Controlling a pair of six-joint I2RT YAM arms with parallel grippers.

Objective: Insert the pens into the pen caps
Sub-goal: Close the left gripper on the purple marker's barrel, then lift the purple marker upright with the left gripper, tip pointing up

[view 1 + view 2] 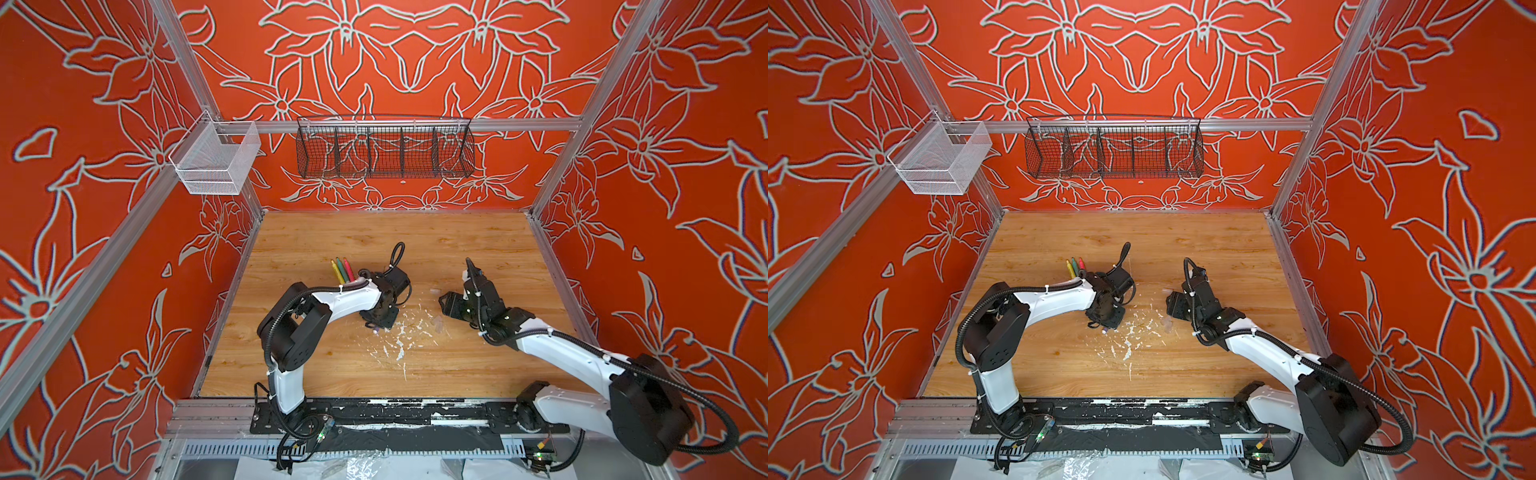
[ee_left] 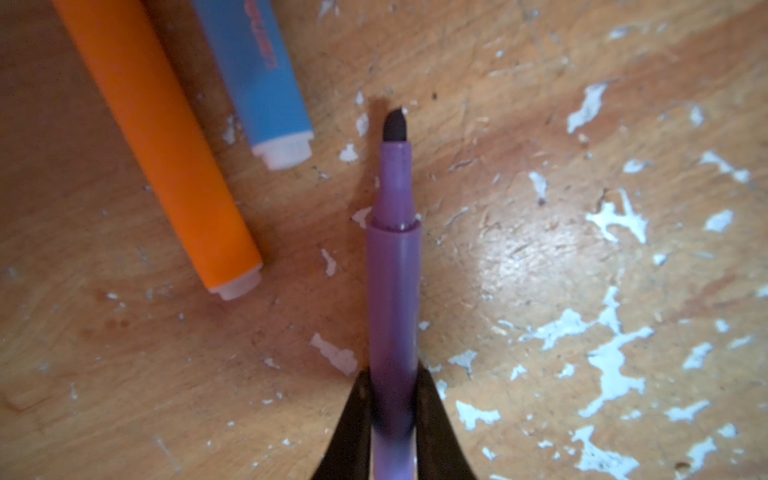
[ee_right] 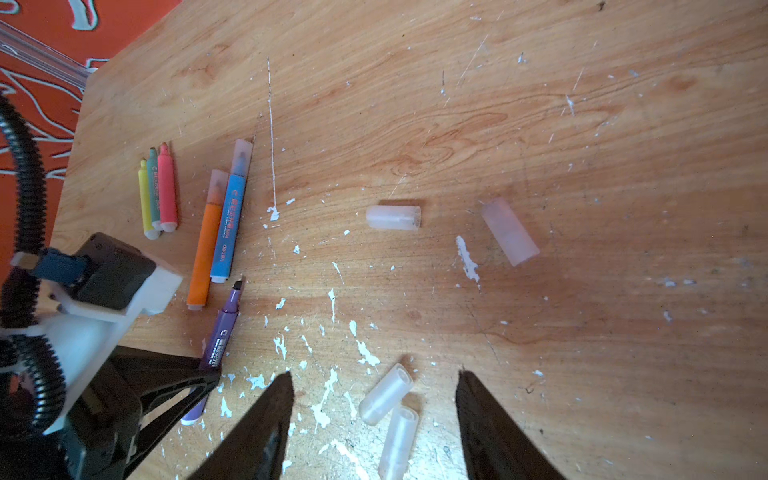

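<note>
Tabletop (image 2: 519, 124); purple pen (image 2: 392, 270) (uncapped), left gripper (image 2: 392, 386)

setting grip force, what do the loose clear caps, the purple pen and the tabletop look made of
Small frosted translucent caps: likely thin moulded plastic, matte; the surface beneath tints them. Slim purple felt-tip pen: smooth satin plastic barrel, dark fibrous-looking tip. Wood-grain tabletop: probably laminate or varnished wood; soft glare, white chipped flecks.

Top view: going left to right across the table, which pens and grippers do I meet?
yellow pen → green pen → pink-red pen → left gripper, shut on the purple pen → right gripper, open
</note>
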